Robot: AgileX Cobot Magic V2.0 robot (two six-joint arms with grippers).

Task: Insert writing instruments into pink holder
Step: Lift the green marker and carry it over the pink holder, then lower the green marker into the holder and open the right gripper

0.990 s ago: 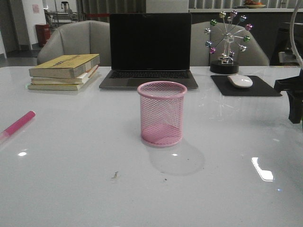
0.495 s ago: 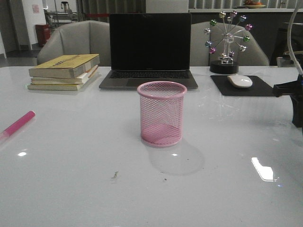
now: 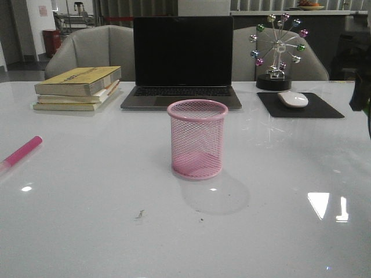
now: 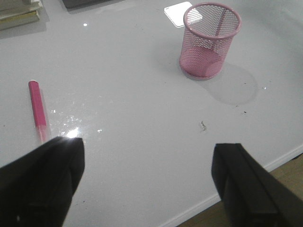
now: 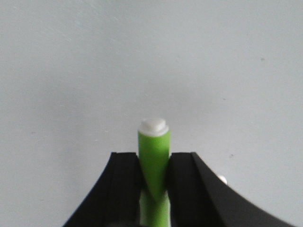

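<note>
The pink wire-mesh holder stands upright and empty mid-table, also seen in the left wrist view. The magenta marker lies flat near the table's left edge. My left gripper hovers open over the table's near edge, nothing between its fingers, with the magenta marker just beyond its left finger. My right gripper is shut on the lime green marker, whose white end points out past the fingertips over bare table. In the front view only a dark part of the right arm shows at the right edge.
A laptop sits behind the holder. A stack of books lies at the back left. At the back right are a black mouse pad with a white mouse and a ball-wheel ornament.
The right arm has drawn back to the right and upward, almost out of the front view. The holder and magenta marker have not moved.
</note>
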